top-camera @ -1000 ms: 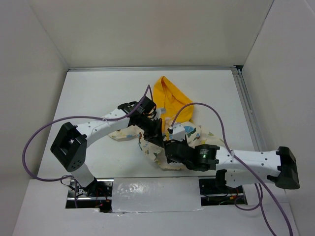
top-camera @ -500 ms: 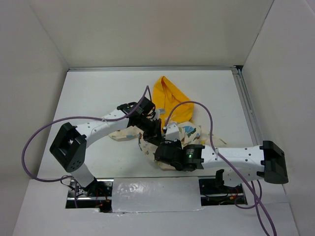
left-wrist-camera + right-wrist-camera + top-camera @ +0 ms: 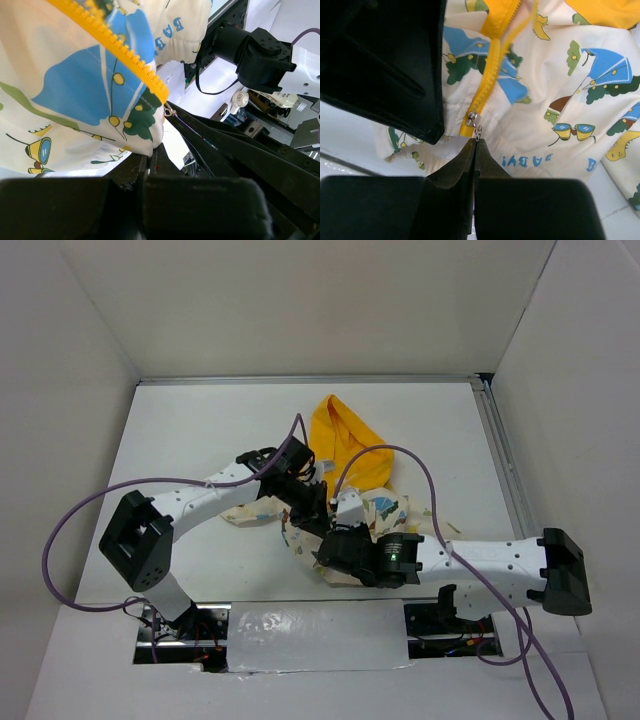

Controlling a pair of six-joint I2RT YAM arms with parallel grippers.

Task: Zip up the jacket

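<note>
1. Find jacket [image 3: 385,510] crumpled mid-table [image 3: 200,430], nearer the near edge, with yellow hood [image 3: 345,435] toward the far edge.
2. Note left gripper [image 3: 151,156] closed flat on bottom hem [image 3: 145,144], just under zipper strip [image 3: 112,42], pinning the fabric.
3. Note right gripper [image 3: 474,150] closed tip to tip at small metal pull [image 3: 477,131], below slider [image 3: 471,118] at the strip's bottom end. Looks pinched; hold barely visible.
4. Judge step: start of the zip run, slider at its lowest point.
5. Next, probably: draw pull along the teeth toward hood, keeping hem taut and both halves aligned.
</note>
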